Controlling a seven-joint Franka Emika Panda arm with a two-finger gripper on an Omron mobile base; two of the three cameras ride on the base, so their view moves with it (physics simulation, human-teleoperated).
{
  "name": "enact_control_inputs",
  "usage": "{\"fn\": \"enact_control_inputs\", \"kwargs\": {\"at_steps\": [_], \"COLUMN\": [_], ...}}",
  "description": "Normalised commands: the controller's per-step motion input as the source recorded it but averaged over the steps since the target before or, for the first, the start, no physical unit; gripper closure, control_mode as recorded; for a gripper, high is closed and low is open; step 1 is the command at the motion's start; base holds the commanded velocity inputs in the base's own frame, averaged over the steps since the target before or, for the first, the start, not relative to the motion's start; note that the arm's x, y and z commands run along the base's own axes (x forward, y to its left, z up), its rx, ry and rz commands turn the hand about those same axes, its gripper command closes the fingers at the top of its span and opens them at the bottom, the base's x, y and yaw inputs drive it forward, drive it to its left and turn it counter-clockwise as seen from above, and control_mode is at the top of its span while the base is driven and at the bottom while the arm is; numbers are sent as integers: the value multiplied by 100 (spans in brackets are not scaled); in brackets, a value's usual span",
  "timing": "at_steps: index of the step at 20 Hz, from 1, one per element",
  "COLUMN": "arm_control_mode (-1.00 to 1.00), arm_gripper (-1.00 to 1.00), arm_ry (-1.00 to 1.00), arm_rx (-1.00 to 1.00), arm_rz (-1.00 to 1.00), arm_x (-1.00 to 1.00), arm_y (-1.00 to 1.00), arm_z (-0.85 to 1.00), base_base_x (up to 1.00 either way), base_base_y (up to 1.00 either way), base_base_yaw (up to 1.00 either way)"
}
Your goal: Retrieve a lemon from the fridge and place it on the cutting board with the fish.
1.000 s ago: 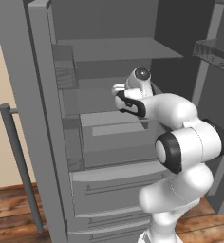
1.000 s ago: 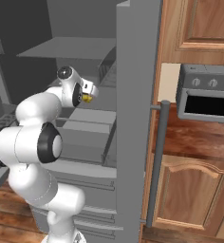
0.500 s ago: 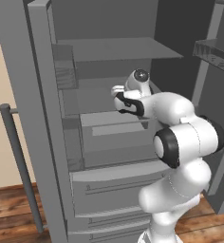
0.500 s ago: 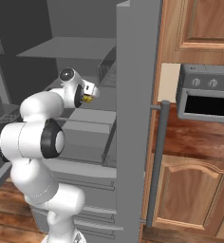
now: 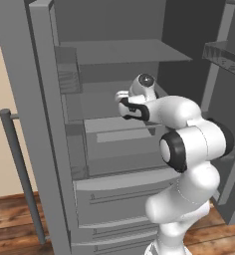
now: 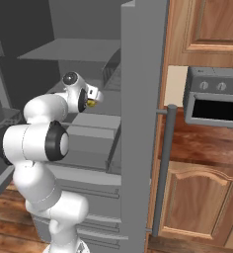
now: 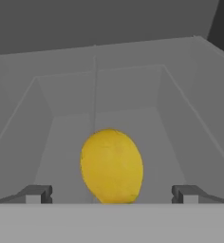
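Inside the fridge (image 5: 45, 124), one lemon (image 7: 112, 166) lay on a see-through shelf (seen whole from the hand view), between the wide-open gripper's (image 7: 112, 193) two fingertips (image 7: 37, 193), unheld.

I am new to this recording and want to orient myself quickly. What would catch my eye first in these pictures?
First the lemon, bright yellow against the all-grey inside of the fridge, lying on a see-through shelf straight ahead of the open claw, between its two dark fingertips. Next the white arm, reaching in between the open fridge doors at the height of the middle shelves. To the right of the fridge, a small grey oven stands on a wooden counter.
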Motion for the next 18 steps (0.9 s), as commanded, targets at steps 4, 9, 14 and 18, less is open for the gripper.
{"fn": "enact_control_inputs", "kwargs": {"at_steps": [4,9,14,18], "arm_control_mode": [-100,-100,-100,-100], "arm_gripper": [-100,-100,-100,-100], "arm_ry": [4,2,1,3], "arm_rx": [0,0,0,0], "arm_rz": [1,0,0,0], "arm_x": [7,29,36,14], "arm_y": [8,0,0,0], "arm_z": [-12,-13,-5,-10], "base_base_x": [0,0,0,0], "base_base_y": [0,0,0,0], "base_base_yaw": [0,0,0,0]}}
